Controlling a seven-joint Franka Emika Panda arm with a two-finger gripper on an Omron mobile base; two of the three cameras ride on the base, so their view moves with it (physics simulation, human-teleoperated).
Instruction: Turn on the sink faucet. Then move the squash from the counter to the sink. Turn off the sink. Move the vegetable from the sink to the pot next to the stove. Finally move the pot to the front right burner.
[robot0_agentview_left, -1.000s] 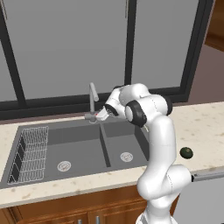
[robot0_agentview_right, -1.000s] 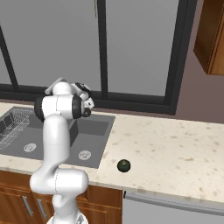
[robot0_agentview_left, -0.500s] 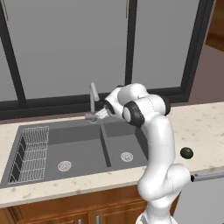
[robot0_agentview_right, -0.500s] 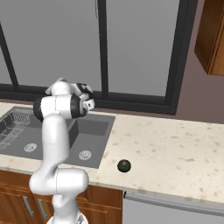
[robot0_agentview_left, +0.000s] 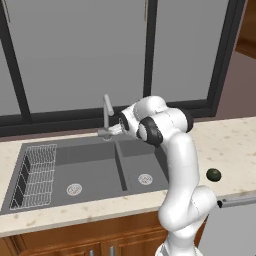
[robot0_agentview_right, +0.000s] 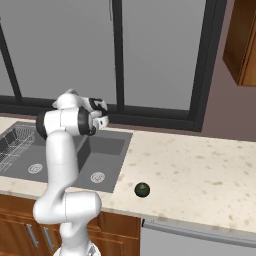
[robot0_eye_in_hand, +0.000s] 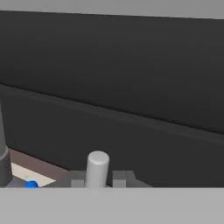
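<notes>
The grey sink faucet (robot0_agentview_left: 106, 112) rises behind the dark double sink (robot0_agentview_left: 90, 160). My gripper (robot0_agentview_left: 114, 130) is at the faucet's base, right of the spout. In the hand view its two tips (robot0_eye_in_hand: 98, 179) close on either side of the short grey lever (robot0_eye_in_hand: 97, 164), with the faucet body (robot0_eye_in_hand: 3, 159) at the left. The right base view has the gripper (robot0_agentview_right: 103, 120) above the sink's (robot0_agentview_right: 107, 145) back rim. The squash (robot0_agentview_left: 213, 174), a small dark green ball (robot0_agentview_right: 142, 189), lies on the beige counter (robot0_agentview_left: 235, 145) near its front edge, right of the sink.
A wire rack (robot0_agentview_left: 35, 175) sits in the left basin, and each basin has a round drain (robot0_agentview_left: 74, 189) (robot0_agentview_left: 145, 178). Dark window frames run behind the counter. A grey appliance front (robot0_agentview_right: 200, 240) sits under the counter (robot0_agentview_right: 200, 165) at the right.
The hand has edged slightly toward the faucet. The squash has not moved.
</notes>
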